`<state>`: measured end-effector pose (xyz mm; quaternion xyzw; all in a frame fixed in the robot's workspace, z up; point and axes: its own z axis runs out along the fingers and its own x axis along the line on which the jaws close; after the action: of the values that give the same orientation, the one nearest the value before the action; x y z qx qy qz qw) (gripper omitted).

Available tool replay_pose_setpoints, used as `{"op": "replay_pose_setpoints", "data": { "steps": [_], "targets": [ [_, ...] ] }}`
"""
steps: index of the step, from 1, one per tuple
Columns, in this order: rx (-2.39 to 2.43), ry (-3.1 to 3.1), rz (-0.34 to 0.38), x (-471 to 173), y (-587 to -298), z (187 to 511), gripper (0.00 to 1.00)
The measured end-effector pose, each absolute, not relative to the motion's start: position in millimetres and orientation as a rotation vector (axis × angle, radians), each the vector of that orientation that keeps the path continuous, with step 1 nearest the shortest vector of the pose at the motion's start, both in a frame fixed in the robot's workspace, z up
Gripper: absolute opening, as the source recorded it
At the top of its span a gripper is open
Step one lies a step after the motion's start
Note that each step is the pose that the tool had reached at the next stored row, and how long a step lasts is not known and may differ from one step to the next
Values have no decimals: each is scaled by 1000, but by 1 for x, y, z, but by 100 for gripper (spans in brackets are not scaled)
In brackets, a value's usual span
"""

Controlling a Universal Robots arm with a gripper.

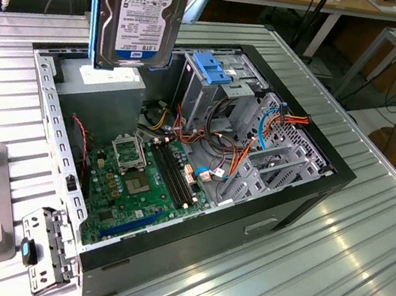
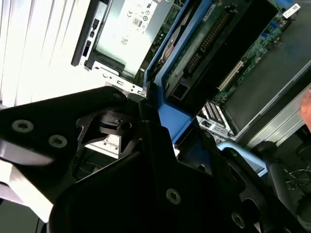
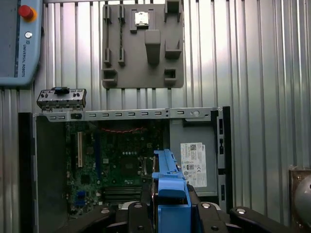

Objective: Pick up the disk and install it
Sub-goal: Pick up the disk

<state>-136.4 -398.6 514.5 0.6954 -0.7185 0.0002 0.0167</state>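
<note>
The disk [image 1: 137, 20], a flat dark rectangular metal hard drive with bright blue plastic side rails, looks stiff, fairly heavy and easily harmed by knocks. The plastic rails seem the safest place to grip it. Its broad face carries a white and blue label. It hangs upright in the air over the open black computer case [image 1: 190, 242], whose green motherboard [image 1: 139, 184] lies exposed. In the first wrist view the black gripper [image 3: 170, 206] pinches the disk across its blue rails.
</note>
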Motion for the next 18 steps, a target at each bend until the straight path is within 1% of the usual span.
{"op": "replay_pose_setpoints", "data": {
  "steps": [14,18],
  "targets": [
    [2160,-2232,5,-101,-399,513,37],
    [2160,-2232,5,-99,-406,513,37]
  ]
}}
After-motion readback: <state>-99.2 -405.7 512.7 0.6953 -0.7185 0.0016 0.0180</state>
